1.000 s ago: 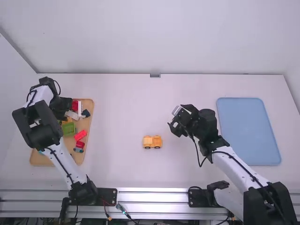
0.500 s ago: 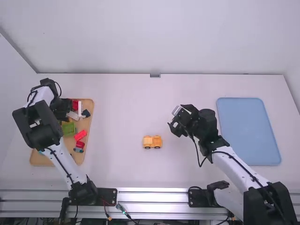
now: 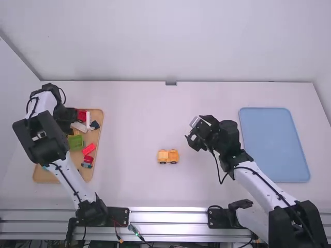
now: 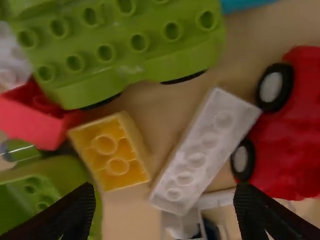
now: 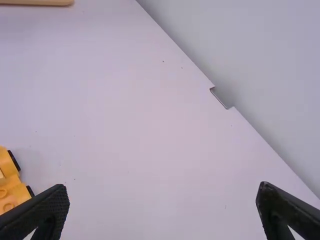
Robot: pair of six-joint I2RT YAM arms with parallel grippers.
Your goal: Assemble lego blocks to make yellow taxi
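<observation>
My left gripper [image 3: 68, 119] hangs over the wooden tray's far part; in the left wrist view the left gripper [image 4: 165, 205] stands open above the blocks, holding nothing. Between and beyond its fingers lie a yellow two-stud brick [image 4: 111, 150] and a long white brick [image 4: 202, 150]. An orange-yellow wheeled car base [image 3: 168, 156] stands mid-table; part of this car base [image 5: 11, 182] shows at the right wrist view's left edge. The right gripper [image 3: 193, 135] is above the table, up and right of the car; in its wrist view the right gripper [image 5: 162, 200] is open and holds nothing.
The wooden tray [image 3: 44, 175] on the left also holds a green block [image 3: 76, 142], red blocks [image 3: 89, 149] and a small red vehicle [image 3: 88, 159]. A flat blue tray [image 3: 274, 144] lies on the right. Walls rise beyond the table's far and left edges.
The left gripper and wrist have shifted slightly left and away from the camera over the tray. The right arm and the car base have stayed in place.
</observation>
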